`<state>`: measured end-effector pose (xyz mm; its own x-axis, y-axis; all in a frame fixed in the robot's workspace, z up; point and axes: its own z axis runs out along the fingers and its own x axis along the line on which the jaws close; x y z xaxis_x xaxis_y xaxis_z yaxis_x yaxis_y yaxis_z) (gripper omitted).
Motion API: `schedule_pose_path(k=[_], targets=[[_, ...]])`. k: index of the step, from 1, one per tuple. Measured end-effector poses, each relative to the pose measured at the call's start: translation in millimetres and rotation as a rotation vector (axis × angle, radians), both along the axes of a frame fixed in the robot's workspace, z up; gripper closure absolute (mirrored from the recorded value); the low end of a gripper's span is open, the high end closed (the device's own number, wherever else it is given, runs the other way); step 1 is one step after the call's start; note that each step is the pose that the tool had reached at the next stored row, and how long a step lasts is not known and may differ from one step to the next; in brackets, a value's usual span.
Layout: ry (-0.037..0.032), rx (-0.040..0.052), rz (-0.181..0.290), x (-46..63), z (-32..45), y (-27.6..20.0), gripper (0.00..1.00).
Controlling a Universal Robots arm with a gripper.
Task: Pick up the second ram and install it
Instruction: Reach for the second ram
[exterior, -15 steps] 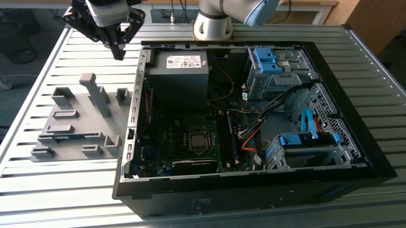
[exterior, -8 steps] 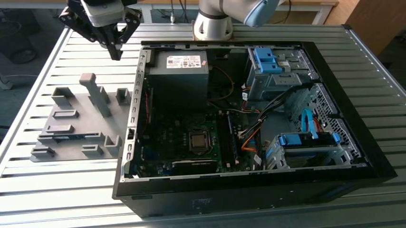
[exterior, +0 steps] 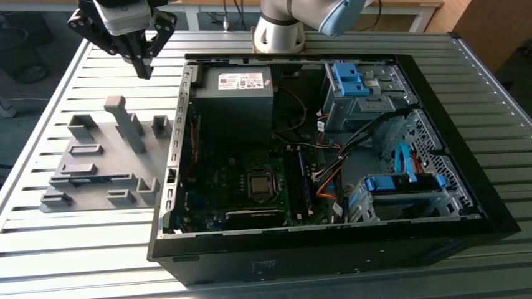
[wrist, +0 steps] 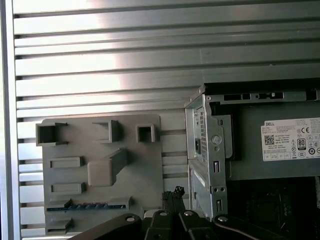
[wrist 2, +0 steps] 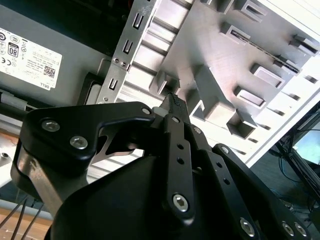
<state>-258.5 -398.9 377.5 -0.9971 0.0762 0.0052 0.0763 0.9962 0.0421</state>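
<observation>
Second ram (exterior: 90,179): a thin blue-green stick seated in a slot of the grey fixture plate (exterior: 108,156), at the plate's end nearest the exterior view's camera, with only its upper edge standing clear.
Gripper (exterior: 143,70): fingers pressed together at the tips and carrying nothing. It hangs high over the plate's opposite end, well apart from the stick.
Fixture plate: lies flat on the slatted metal surface (exterior: 75,249). Its grey blocks rise around the slot and crowd the stick's ends.
Computer case (exterior: 178,156): lies open just beside the plate, on the exterior view's right.
Handling: probably very light, stiff along its length but thin enough to crack if bent or twisted. The chips and the contact edge are likely delicate, and the flat faces look smooth.
Where to hold: judged best across the two flat faces near the middle of the exposed long edge. Pinch lightly and keep it square to the plate's slot so it lifts straight out without levering.
</observation>
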Motion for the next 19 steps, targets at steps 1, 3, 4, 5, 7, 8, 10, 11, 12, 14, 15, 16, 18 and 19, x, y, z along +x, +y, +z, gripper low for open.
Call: schedule_pose_path(k=[1,3,4,5,7,8,10,11,12,14,15,16,18,19], targets=[[-0.0001,0.0,0.0,-1.2,0.0,0.0,0.89],[0.0,0.0,0.0,-3.3,0.0,0.0,0.89],[0.0,0.0,0.0,-4.2,0.0,0.0,0.89],[0.0,0.0001,0.0,-5.2,-0.1,0.0,0.89],[0.0,0.0,0.0,-7.1,-0.1,0.0,0.89],[0.0,0.0,0.0,-7.9,-0.1,0.0,0.89],[0.0,0.0,0.0,-9.7,-0.1,0.0,0.89],[0.0,0.0,0.0,-10.5,-0.1,0.0,0.89],[0.0,0.0,0.0,-11.5,-0.2,0.0,0.89],[0.0,-0.0001,0.0,-13.3,-0.1,0.0,0.89],[0.0,0.0,0.0,-14.1,-0.2,0.0,0.89],[0.0,0.0,0.0,-14.9,-0.2,0.0,0.89],[0.0,0.0,0.0,-16.5,-0.2,0.0,0.89],[0.0,0.0,0.0,-17.4,-0.2,0.0,0.89]])
